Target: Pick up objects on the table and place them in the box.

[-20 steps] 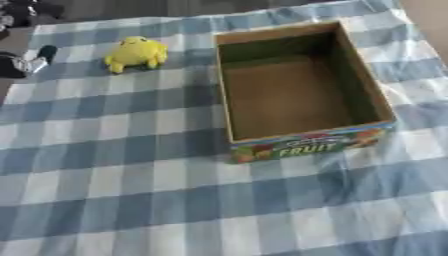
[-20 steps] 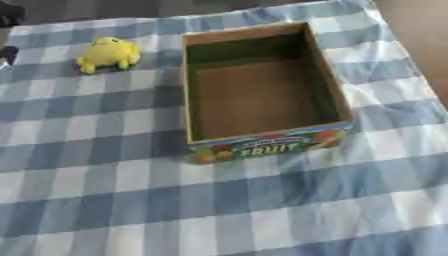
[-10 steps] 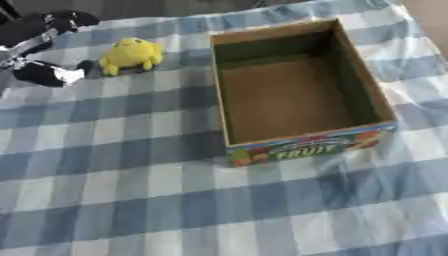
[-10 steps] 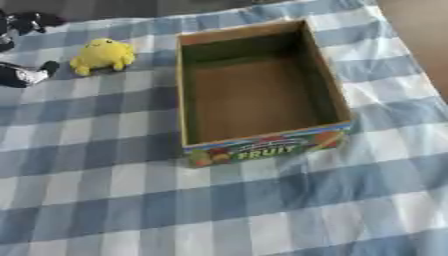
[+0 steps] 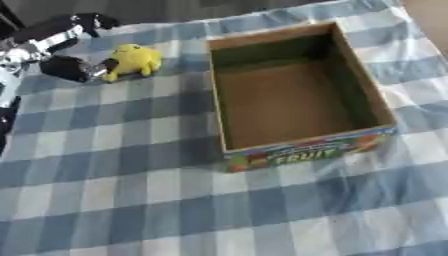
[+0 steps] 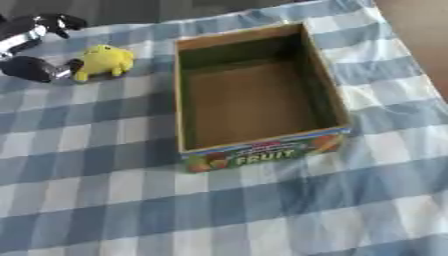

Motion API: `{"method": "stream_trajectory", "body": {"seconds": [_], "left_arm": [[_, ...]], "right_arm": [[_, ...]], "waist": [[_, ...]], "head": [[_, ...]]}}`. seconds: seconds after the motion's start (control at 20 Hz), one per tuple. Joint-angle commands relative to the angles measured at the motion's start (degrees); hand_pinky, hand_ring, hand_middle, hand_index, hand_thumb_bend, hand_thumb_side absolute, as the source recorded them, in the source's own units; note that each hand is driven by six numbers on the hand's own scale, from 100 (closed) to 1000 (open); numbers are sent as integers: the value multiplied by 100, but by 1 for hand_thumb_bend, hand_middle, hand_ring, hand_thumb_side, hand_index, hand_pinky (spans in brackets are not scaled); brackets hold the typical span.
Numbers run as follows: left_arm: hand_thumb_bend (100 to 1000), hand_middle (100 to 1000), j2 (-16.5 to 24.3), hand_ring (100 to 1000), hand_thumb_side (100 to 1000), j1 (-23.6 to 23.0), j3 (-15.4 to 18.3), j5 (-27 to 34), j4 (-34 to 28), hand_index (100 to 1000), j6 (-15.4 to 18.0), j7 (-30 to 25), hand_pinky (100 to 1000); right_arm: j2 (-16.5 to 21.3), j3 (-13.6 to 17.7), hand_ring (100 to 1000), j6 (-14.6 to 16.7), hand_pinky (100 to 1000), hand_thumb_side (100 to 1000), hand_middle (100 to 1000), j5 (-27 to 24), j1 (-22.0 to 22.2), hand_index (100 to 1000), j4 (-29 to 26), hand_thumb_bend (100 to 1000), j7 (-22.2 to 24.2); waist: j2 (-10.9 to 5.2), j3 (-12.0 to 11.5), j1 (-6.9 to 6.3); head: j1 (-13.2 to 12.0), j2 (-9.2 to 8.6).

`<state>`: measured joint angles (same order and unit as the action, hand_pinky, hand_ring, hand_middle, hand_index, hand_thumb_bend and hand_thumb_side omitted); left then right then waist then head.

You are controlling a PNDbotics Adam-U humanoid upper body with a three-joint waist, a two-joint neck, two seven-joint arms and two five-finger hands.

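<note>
— One toy is all I see to pick up. Far left, the left hand (image 5: 54,47) comes in from the corner, fingers spread apart, thumb tip just touching the yellow toy (image 5: 131,59), upper fingers above and behind it. Nothing is gripped.

— And the toy sits where?

— On the checked cloth (image 5: 131,200), just left of the box (image 5: 293,95), apart from its wall. The box looks bare inside.

— What could go wrong?

— I judge the thumb might nudge the toy toward the box wall before the upper fingers close, so the pinch catches an edge only. The toy looks soft and could squash or roll out of the grasp.

— Anything hidden?

— The hand's palm and wrist are cut off at the edge, the toy's left side is behind the thumb, and the right hand shows nowhere.
</note>
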<state>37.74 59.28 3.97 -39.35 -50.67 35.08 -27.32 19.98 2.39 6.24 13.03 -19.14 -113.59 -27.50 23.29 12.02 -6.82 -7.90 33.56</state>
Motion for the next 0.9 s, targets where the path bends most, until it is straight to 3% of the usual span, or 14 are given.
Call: {"method": "stream_trajectory", "body": {"seconds": [0.05, 0.25, 0.4, 0.5, 0.9], "left_arm": [[319, 921, 184, 943, 592, 173, 62, -184, 17, 1000, -153, -183, 862], [345, 923, 186, 954, 570, 251, 99, -438, 49, 1000, -395, -265, 878], [290, 925, 176, 961, 455, 274, 142, -650, 120, 1000, -595, -170, 881], [272, 921, 167, 963, 429, 290, 161, -779, 182, 1000, -720, -83, 882], [253, 927, 147, 962, 464, 317, 222, -1183, 459, 1000, -999, 166, 873]], "right_arm": [[83, -8, 879, 2, 927, 741, 664, -45, -50, 835, -100, 100, 39], [69, -19, 880, 0, 928, 744, 663, -62, -70, 834, -100, 100, 51], [63, -31, 880, 2, 929, 746, 661, -82, -77, 833, -100, 100, 55], [60, -48, 880, 3, 930, 747, 660, -99, -88, 832, -100, 100, 61], [41, -71, 881, 10, 931, 748, 659, -130, -112, 832, -100, 100, 84]], "waist": [[-102, 15, 0], [-58, 59, -49], [-29, 97, -66], [-12, 119, -75], [45, 186, -70]], "head": [[-43, -86], [-70, -65], [-113, -63], [-136, -59], [-240, -63]]}}
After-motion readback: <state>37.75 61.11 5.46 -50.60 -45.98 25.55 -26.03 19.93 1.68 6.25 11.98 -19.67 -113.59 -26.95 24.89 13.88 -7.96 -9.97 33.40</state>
